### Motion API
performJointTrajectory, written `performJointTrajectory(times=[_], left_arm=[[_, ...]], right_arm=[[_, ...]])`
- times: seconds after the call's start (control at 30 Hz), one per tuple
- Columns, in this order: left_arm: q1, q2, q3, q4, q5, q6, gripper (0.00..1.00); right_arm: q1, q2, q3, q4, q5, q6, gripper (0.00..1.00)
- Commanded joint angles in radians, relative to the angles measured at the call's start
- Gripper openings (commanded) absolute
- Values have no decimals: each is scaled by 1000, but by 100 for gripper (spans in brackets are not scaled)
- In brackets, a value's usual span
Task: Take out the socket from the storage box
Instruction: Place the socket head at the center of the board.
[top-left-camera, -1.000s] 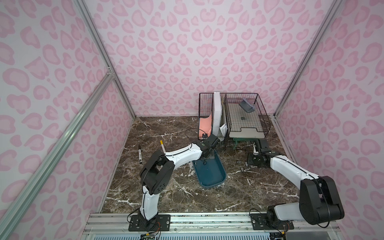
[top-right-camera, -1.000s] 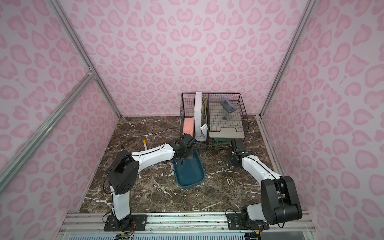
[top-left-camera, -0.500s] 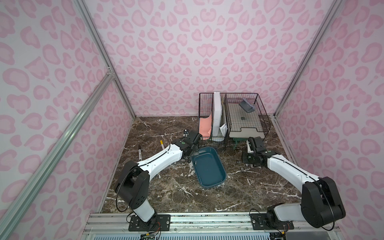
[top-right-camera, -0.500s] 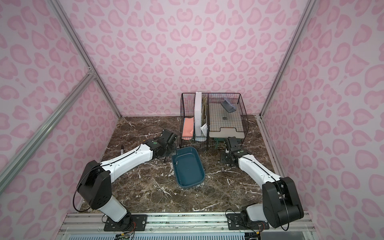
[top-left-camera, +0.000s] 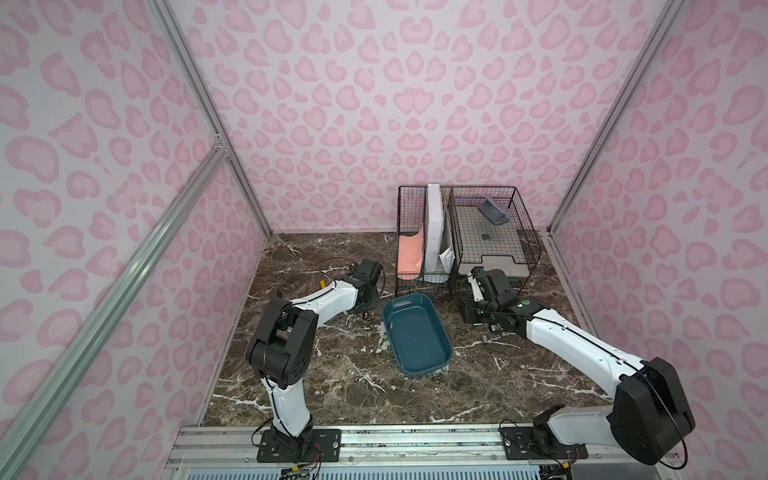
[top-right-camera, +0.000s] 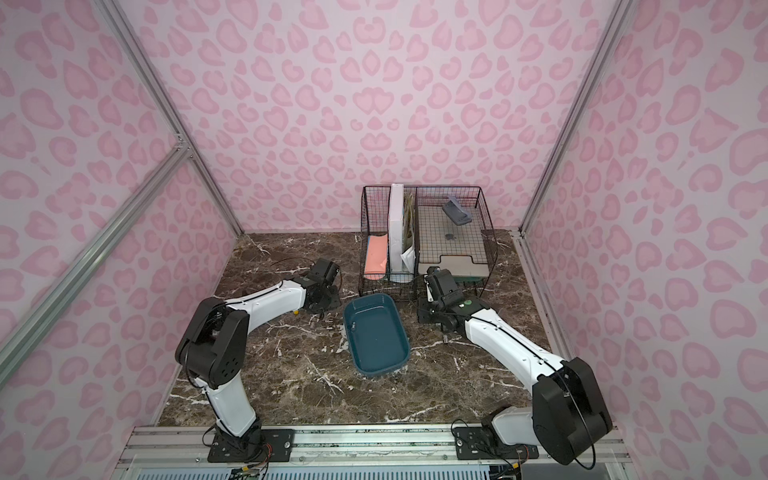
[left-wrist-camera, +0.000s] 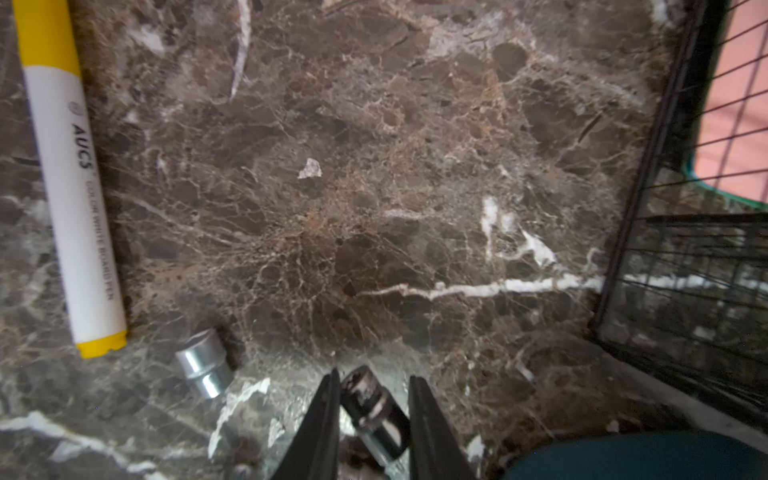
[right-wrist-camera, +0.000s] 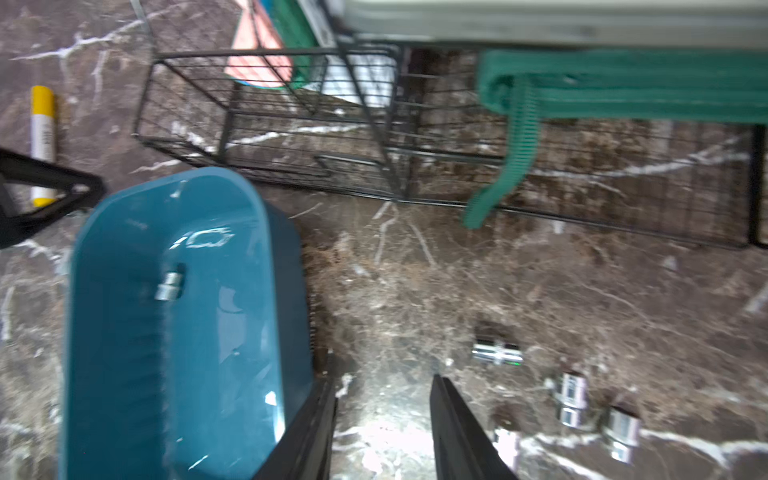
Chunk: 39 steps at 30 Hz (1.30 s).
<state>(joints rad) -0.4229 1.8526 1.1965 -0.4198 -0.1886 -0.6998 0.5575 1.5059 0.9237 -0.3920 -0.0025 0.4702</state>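
Note:
The storage box (top-left-camera: 417, 332) (top-right-camera: 376, 334), a dark teal tub, lies mid-table; one small silver socket (right-wrist-camera: 169, 286) rests on its floor. My left gripper (left-wrist-camera: 374, 376) is low over the marble, just off the box's far left corner (top-left-camera: 365, 309), shut on a dark chrome socket (left-wrist-camera: 376, 405) that sits slanted between its fingers. Another silver socket (left-wrist-camera: 203, 368) lies loose on the table beside it. My right gripper (right-wrist-camera: 382, 380) stands open with nothing between its fingers, just to the right of the box wall (right-wrist-camera: 291, 311).
A black wire-mesh organiser (top-left-camera: 457, 232) holding papers and a tray stands behind the box, a green strap (right-wrist-camera: 519, 137) hanging from it. A yellow-capped whiteboard marker (left-wrist-camera: 70, 187) lies left of my left gripper. Several loose sockets (right-wrist-camera: 496, 351) lie on the marble right of my right gripper.
My left gripper has come out of the box's far end and moved left, down to the table beside it, with a socket. The right arm has moved left towards the box and up.

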Motion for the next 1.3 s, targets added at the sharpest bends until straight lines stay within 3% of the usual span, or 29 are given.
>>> performJointTrajectory(times=[0.0,0.7,1.27], left_arm=[[13,20,3,42,20,4,15],[30,27,-43,66,22,-23,32],[37,-198,-85,-9,1,8,41]], right_arm=[[42,3,25,28,-31,41,43],[180,193,129,88,-105,120,43],[259,490,379,26,-80,177,44]])
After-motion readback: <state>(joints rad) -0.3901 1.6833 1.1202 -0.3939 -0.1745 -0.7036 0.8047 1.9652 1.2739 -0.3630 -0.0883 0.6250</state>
